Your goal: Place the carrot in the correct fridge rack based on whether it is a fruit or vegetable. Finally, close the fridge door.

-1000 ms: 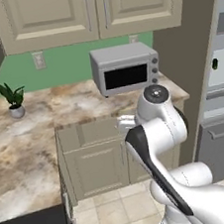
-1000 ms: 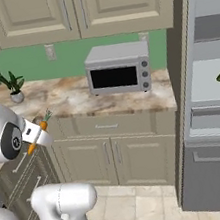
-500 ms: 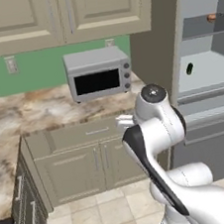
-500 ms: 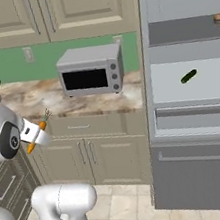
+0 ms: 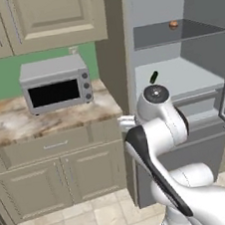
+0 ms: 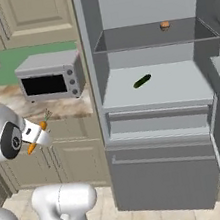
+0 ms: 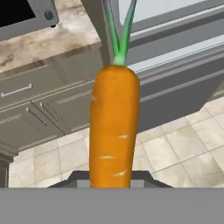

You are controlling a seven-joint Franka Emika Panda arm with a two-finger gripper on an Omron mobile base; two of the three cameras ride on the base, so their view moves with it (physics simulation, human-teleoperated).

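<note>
Carrying step: my pincer (image 6: pixel 37 136) is clamped on the carrot (image 6: pixel 37 135). Next I reach it onto the fridge rack (image 6: pixel 173 83) by the cucumber (image 6: pixel 142 81).

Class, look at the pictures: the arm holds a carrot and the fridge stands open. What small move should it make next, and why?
Probably swing the gripper, shut on the carrot, toward the open fridge and the pale rack where the cucumber lies. The carrot is a vegetable like the cucumber, and it now hangs off to the side by the counter, outside the fridge.
</note>
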